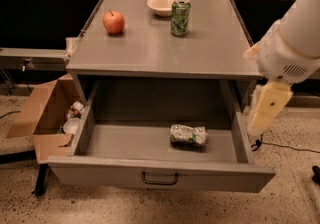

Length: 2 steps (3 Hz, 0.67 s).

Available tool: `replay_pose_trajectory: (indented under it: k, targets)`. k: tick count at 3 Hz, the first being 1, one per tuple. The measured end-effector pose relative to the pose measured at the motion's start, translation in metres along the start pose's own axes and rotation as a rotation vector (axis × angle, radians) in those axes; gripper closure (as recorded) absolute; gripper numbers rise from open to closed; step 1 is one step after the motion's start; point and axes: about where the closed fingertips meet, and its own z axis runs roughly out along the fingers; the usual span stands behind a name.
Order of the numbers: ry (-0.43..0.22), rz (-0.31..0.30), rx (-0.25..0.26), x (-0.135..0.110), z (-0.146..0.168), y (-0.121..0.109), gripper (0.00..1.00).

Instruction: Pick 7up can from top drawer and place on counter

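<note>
Nearest the camera, the top drawer [100, 175] is standing pulled out, its black handle [160, 179] facing forward, and the 7up can [188, 135] is lying on its side on the drawer floor, right of centre and apart from every wall. The hand [265, 109] is hanging outside the drawer, just beside its right wall and above rim level; it is spread wide open. Beyond, the table [150, 53] is carrying an apple [114, 22], a bowl [161, 5] and a darker green can [180, 16] standing upright. Reaching in from here is risky: the hand is likely to clip the right wall when crossing over, and the dented can, lying down, may well roll or slip from a squeeze across its uneven body. Setting it down near the other can could knock that one over.
</note>
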Motion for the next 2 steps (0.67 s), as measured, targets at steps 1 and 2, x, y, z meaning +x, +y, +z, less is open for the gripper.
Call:
replay_pose_trajectory:
  k: [1,2]
  targets:
    - [-0.010,-0.046,-0.071,-0.007,0.072,0.012,0.00]
    - [-0.051,-0.033,-0.146,-0.010,0.131,0.020,0.00]
